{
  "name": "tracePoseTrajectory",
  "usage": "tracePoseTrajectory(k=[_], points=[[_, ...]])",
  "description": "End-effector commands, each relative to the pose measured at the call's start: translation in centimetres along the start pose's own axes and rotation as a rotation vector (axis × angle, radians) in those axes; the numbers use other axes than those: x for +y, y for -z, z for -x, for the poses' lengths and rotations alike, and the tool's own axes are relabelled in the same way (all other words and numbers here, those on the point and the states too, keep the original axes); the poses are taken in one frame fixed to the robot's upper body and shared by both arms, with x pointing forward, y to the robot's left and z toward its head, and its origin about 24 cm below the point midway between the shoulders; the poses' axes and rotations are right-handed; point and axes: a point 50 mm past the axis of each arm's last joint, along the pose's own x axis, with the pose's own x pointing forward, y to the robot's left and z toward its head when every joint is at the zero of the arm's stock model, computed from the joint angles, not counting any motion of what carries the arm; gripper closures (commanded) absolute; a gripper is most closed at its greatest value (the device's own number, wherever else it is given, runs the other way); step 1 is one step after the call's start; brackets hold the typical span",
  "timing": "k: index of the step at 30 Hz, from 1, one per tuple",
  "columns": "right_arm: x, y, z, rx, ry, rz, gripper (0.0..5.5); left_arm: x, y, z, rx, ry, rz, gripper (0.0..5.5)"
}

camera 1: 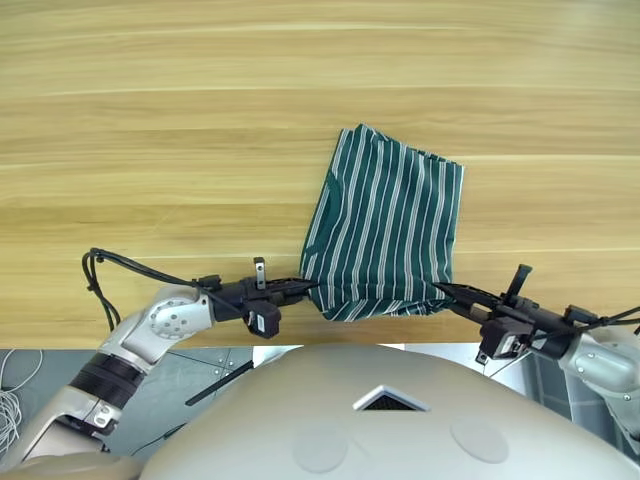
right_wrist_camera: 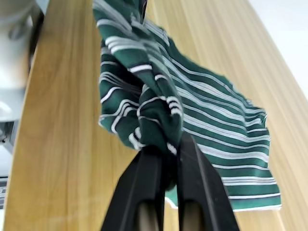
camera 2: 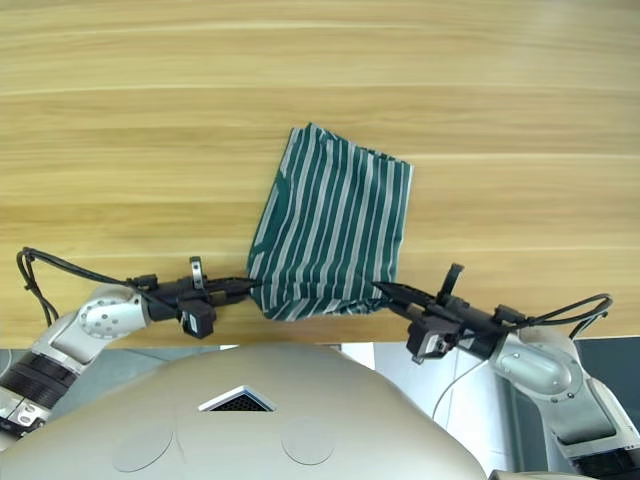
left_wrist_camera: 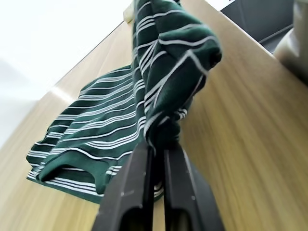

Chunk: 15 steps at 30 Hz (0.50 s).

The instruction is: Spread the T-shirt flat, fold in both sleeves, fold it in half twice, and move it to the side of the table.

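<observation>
A dark green T-shirt (camera 1: 385, 225) with white stripes lies folded into a narrow panel on the wooden table (camera 1: 150, 120), its near edge lifted off the surface. My left gripper (camera 1: 308, 286) is shut on the shirt's near left corner (left_wrist_camera: 163, 130). At the near right corner (right_wrist_camera: 161, 122) my right gripper (camera 1: 443, 291) is shut on the cloth too. Both wrist views show the fabric bunched between the black fingers (left_wrist_camera: 139, 187), with the far part of the shirt resting flat on the wood. Both grippers hover near the table's front edge.
Bare wood stretches to the left, right and far side of the shirt. The table's front edge (camera 1: 60, 345) runs just behind the grippers. A black cable (camera 1: 100, 290) loops off my left arm over the table top.
</observation>
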Motion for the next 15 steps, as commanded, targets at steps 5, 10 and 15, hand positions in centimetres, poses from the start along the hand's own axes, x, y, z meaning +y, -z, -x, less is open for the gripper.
tracePoseTrajectory(k=[5, 10, 15], points=[[0.2, 2.2, -0.7, 0.074, 0.024, -0.033, 5.39, 7.3, 0.8, -3.3, -0.035, -0.253, 0.023, 5.39], [-0.7, 2.5, -0.1, 0.061, 0.102, -0.072, 5.39, 10.5, 1.0, -5.2, -0.05, -0.338, 0.046, 5.39], [-3.6, 2.2, 0.5, 0.008, 0.273, -0.081, 5.39, 11.7, 2.0, -6.4, 0.004, -0.361, 0.047, 5.39]])
